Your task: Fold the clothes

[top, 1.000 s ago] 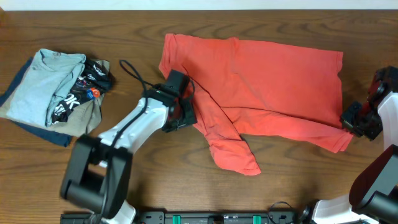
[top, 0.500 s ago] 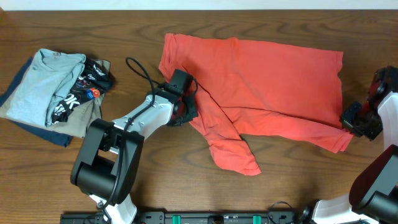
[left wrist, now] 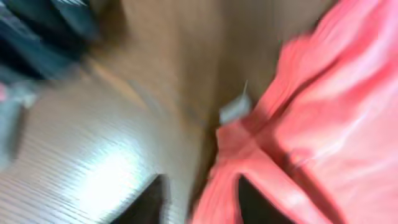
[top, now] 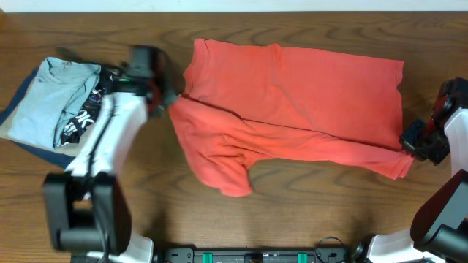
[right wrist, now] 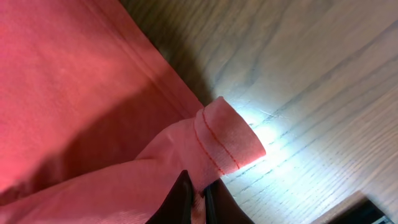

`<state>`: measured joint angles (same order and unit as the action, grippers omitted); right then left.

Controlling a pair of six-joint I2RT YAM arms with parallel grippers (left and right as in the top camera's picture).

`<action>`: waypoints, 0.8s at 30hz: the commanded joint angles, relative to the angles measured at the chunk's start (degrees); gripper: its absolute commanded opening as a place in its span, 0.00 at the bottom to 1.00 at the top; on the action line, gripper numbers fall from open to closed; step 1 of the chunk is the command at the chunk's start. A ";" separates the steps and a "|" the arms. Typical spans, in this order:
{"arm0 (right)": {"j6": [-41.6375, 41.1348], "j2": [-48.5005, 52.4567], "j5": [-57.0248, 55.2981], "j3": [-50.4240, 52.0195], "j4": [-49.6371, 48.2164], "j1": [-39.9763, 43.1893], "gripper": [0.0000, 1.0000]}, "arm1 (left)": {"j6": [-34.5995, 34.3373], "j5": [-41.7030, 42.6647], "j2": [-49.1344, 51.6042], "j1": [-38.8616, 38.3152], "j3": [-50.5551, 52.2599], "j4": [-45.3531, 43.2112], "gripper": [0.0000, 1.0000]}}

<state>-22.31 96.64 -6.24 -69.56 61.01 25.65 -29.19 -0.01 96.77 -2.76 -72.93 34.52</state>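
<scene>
**A:** Where is the T-shirt [top: 292, 102]?

**B:** It is spread over the upper middle and right of the table [top: 314, 219], with a plain coral-red side up and no lettering showing. The top and right edges lie fairly straight. A long diagonal crease runs from the left edge down to the lower right corner. Below the crease the cloth is loose and rumpled, ending in a sleeve [top: 230, 183] that points toward the front of the table.

**A:** What has hold of it?

**B:** The right gripper [top: 411, 143] sits low at the lower right corner. Its wrist view shows two dark fingers [right wrist: 183, 199] pressed together on the cloth, just below a rolled, stitched edge [right wrist: 230, 140]. It is clenched on the T-shirt.

**A:** And the other one?

**B:** The left gripper [top: 167, 93] is at the shirt's left edge, where the crease begins. In its wrist view a strip of red cloth lies between the fingers [left wrist: 149, 199], which stand somewhat apart. That picture is smeared, so I cannot tell whether they pinch the cloth.

**A:** How do the arms stand?

**B:** The left arm [top: 110, 135] reaches from its base at the front left up the table, and its white link is blurred. The right arm [top: 457, 120] stands at the far right edge, bent down, with its wrist turned in toward the shirt.

**A:** Anything else there?

**B:** A pile of folded clothes [top: 44, 109] lies at the far left, just beside the left arm. It is light blue-grey on top, with a black piece [top: 84, 120] with white print at its right side. The pile lies apart from the T-shirt.
</scene>
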 commanded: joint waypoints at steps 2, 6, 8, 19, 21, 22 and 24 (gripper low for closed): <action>0.76 -0.20 0.50 0.07 0.04 -0.87 0.09 | 1.09 7.17 -0.20 0.90 -0.02 4.66 0.68; 1.33 -0.20 0.50 0.07 0.13 -1.20 0.09 | 1.07 10.93 1.40 -1.20 1.51 13.46 0.70; 1.40 -0.20 0.50 0.07 0.24 -1.25 0.09 | 1.05 11.58 2.27 -2.75 2.67 17.88 0.69; 1.40 -0.20 0.48 0.07 0.98 -1.29 0.10 | 0.59 11.58 2.69 -12.17 17.03 10.86 0.68; 1.40 -0.20 0.48 0.07 1.01 -1.29 0.10 | -0.59 11.58 2.73 -12.79 19.67 6.97 0.68; 1.42 -0.20 0.48 0.07 1.03 -1.29 0.10 | -0.70 11.61 2.75 -12.87 20.52 5.60 0.68; 1.42 -0.20 0.46 0.07 1.20 -1.29 0.09 | -0.66 11.56 2.82 -12.96 22.60 2.12 0.68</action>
<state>-21.65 96.64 -5.80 -69.56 61.95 25.26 -28.93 11.55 98.91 -15.57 -53.10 39.40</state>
